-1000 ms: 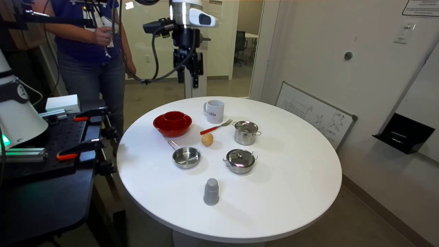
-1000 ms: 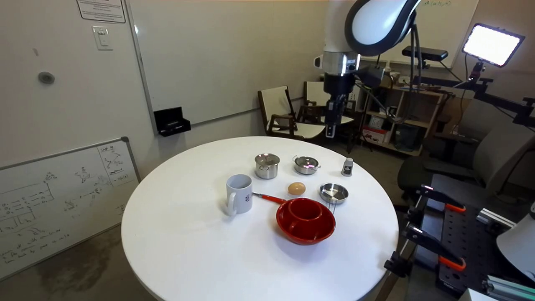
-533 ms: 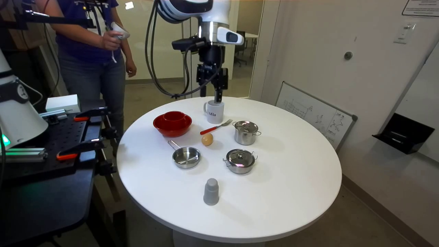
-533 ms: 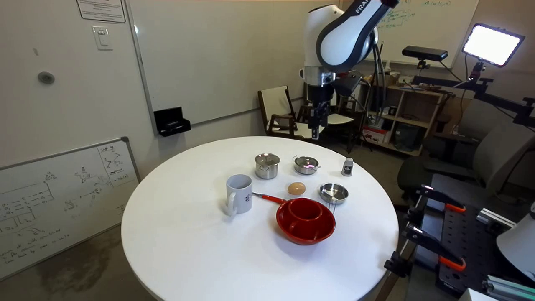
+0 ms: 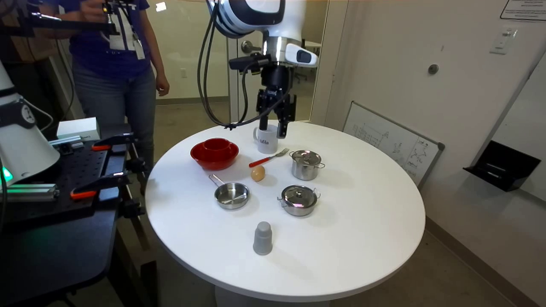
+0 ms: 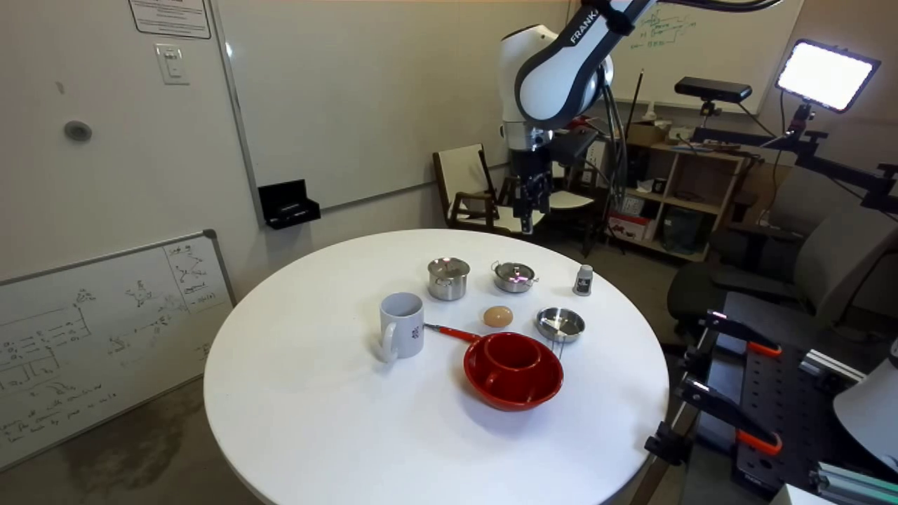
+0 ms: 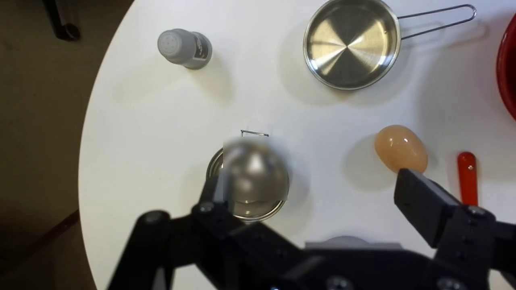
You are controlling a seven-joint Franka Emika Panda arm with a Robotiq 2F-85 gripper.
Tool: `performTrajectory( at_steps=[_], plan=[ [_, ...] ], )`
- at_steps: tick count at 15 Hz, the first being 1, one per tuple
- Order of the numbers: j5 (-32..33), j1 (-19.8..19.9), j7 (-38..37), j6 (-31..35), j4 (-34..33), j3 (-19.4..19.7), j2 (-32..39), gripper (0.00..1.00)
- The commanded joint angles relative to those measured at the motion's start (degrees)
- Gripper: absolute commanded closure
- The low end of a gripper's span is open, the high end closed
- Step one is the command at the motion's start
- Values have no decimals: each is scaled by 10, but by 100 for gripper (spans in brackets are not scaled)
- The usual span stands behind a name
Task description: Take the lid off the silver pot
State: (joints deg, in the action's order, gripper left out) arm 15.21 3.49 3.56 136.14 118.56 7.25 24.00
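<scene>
The small, straight-sided silver pot (image 5: pixel 305 170) stands upright on the round white table and also shows in an exterior view (image 6: pixel 448 286). The round silver lid (image 5: pixel 306 157) sits on top of it, as an exterior view (image 6: pixel 449 266) confirms. I cannot make out this pot in the wrist view. My gripper (image 5: pixel 273 128) hangs pointing down above the table, apart from the pot, and also shows in an exterior view (image 6: pixel 527 223). In the wrist view (image 7: pixel 308 179) its fingers are spread wide with nothing held between them.
A lower lidded silver pot (image 5: pixel 299 202) stands beside the tall one; it is partly blurred in the wrist view (image 7: pixel 258 209). Around them are a grey shaker (image 5: pixel 262 239), a small pan (image 5: pixel 232 196), an egg (image 5: pixel 257 173), a fork (image 5: pixel 261 161), a mug (image 5: pixel 267 143) and red bowls (image 5: pixel 214 161).
My gripper has moved right and down over the table in one exterior picture and left in the opposite one. It stays open. The pot, its lid and the other tabletop objects have not moved.
</scene>
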Motion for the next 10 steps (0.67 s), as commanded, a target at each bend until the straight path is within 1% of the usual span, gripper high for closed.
performTrajectory(
  at_steps=[1, 5, 7, 10],
  plan=[
    [1, 2, 0, -2, -1, -3, 0, 0],
    [1, 2, 0, -2, -1, -3, 0, 0],
    [-25, 13, -3, 11, -15, -7, 21, 0],
    [-77, 39, 5, 88, -27, -16, 63, 0]
  ],
)
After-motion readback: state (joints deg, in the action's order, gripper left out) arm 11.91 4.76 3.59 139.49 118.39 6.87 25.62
